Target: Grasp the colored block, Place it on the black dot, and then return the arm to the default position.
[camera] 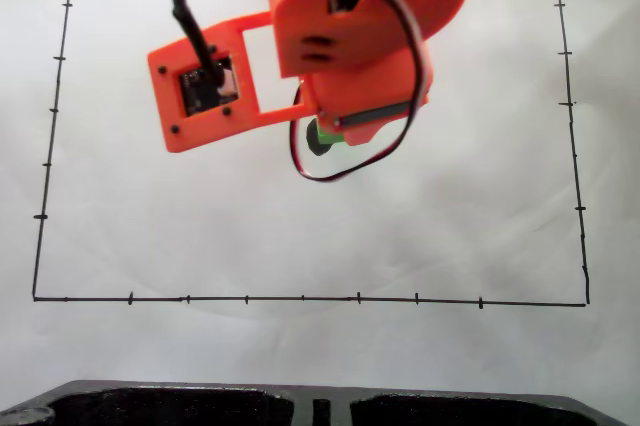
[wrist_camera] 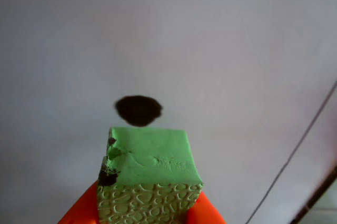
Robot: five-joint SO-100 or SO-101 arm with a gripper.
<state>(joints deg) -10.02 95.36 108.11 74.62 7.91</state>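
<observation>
That green block (wrist_camera: pixel 150 174) looks like light, squishy foam with a bumpy grippy skin, so you don't need much squeeze; side faces are the spot to hold. Your orange fingers (wrist_camera: pixel 150 216) are clamped on it right now, low on both sides. In the wrist view the black dot (wrist_camera: pixel 138 110) sits just off its 12 o'clock edge on the white paper (wrist_camera: pixel 237 50) covering the desk.

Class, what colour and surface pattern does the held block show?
Bright green block, with a bumpy, cell-like pattern on its side; clearest in the wrist view.
</observation>
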